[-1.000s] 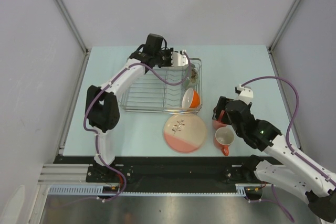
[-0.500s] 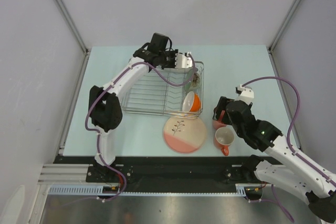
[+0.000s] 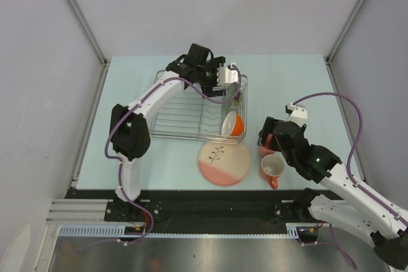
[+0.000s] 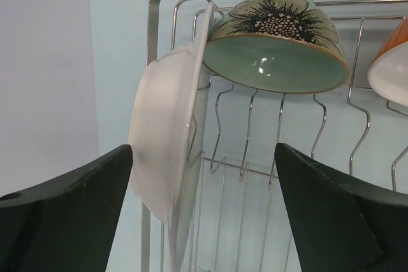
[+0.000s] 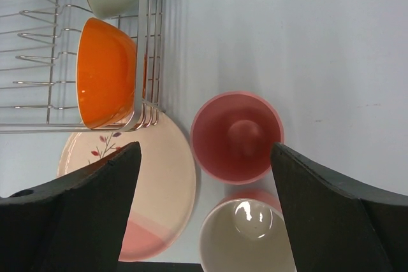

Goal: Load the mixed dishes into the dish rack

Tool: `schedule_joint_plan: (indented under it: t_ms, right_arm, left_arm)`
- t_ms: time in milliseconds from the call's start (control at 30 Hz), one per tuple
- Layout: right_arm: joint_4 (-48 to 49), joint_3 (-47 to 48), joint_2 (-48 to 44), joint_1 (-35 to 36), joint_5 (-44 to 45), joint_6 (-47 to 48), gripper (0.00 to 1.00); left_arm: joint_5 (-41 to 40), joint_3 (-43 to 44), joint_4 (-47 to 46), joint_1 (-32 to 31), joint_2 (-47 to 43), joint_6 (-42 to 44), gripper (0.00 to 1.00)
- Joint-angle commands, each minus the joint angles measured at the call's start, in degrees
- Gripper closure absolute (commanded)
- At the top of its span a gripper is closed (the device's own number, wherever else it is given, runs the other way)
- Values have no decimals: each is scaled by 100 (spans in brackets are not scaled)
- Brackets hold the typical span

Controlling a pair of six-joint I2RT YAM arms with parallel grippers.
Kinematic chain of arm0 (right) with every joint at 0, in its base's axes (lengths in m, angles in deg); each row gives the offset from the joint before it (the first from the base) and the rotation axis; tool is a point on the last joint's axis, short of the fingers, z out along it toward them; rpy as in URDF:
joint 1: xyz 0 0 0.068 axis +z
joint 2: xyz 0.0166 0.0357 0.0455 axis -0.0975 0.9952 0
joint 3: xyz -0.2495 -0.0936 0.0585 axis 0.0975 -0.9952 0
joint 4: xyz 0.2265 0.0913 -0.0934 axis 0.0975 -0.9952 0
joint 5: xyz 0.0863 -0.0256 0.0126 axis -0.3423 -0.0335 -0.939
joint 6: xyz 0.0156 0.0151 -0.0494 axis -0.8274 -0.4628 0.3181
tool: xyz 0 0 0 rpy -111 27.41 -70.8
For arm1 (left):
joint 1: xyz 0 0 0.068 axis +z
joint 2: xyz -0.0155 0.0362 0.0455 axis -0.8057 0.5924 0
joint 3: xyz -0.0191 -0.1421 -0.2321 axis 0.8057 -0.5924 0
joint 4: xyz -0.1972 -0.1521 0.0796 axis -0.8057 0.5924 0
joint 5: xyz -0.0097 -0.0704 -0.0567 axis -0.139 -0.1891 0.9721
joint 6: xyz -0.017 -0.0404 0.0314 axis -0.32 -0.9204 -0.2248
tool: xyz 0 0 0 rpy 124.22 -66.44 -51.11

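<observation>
The wire dish rack (image 3: 185, 109) sits mid-table. In the left wrist view a white plate (image 4: 167, 151) stands on edge in the rack's end slot. My left gripper (image 4: 204, 151) is open around the plate, whose rim lies close to the left finger (image 4: 70, 214). Beside the plate a floral bowl (image 4: 277, 42) lies tipped, and an orange bowl (image 3: 233, 122) stands in the rack's near right corner. My right gripper (image 5: 205, 157) hangs open above the pink cup (image 5: 237, 137) and the orange mug (image 5: 245, 237), holding nothing. The cream plate (image 3: 224, 162) lies flat in front of the rack.
The cream plate's far edge (image 5: 150, 132) reaches just under the rack's front rail (image 5: 143, 116). Cup and mug stand nearly touching, right of that plate. Grey walls and metal posts close in the table on three sides.
My left gripper has opened and let go of the white plate, which now stands in the rack. The left wrist has shifted slightly right. The right arm has barely moved.
</observation>
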Motion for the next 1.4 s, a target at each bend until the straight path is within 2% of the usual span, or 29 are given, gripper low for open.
schedule_joint_plan:
  t_ms: [0, 167, 333, 400, 467, 500, 567, 700, 800, 833, 933, 1067, 1100, 1200, 1367]
  right_arm:
    - [162, 121, 125, -20, 47, 39, 12]
    - [434, 243, 485, -64, -94, 241, 11]
    - [636, 586, 1214, -266, -383, 373, 13]
    - [750, 657, 1320, -275, -463, 443, 15]
    - [847, 657, 1286, -240, -726, 635, 17]
    - [900, 639, 1251, -205, -849, 697, 18]
    - [1023, 578, 1128, -126, -1393, 890, 19]
    - [1181, 411, 1013, 50, -2088, 962, 18]
    - [1391, 384, 1267, 68, -2334, 927, 18]
    - [1453, 411, 1503, 77, -2379, 918, 18]
    - [1691, 595, 2083, 85, -2519, 874, 20]
    - [2147, 841, 2611, 112, -3108, 1031, 29]
    - [2148, 885, 2717, 120, -3544, 1084, 30]
    - [2043, 1078, 2990, 129, -3899, 1260, 32]
    - [1999, 1123, 3175, 103, -3664, 1199, 32]
  left_arm:
    - [-88, -14, -92, 17, -352, -432, 0]
    - [-79, -40, -57, 202, -967, -1003, 0]
    - [166, 232, 391, 702, -1424, -1890, 0]
    - [579, 276, 785, 1088, -1670, -2251, 0]
    - [913, 163, 1512, 1361, -2029, -2095, 0]
    - [1027, -3, 1656, 1397, -2223, -2042, 0]
    - [1107, -942, 1884, 1467, -2967, -1823, 1]
    - [1019, -2707, 1966, 1651, -3813, -1689, 4]
    - [1151, -3342, 1667, 2275, -4105, -1768, 5]
    - [1186, -3467, 1536, 2607, -4149, -1742, 5]
    - [1248, -3933, 1254, 3022, -4255, -1690, 5]
    - [1222, -4328, 920, 3129, -4307, -1821, 6]
    - [1230, -4442, 876, 3129, -4316, -1821, 5]
    - [1213, -4627, 718, 3366, -4316, -1725, 5]
    - [1195, -4917, 340, 3401, -4036, -1681, 5]
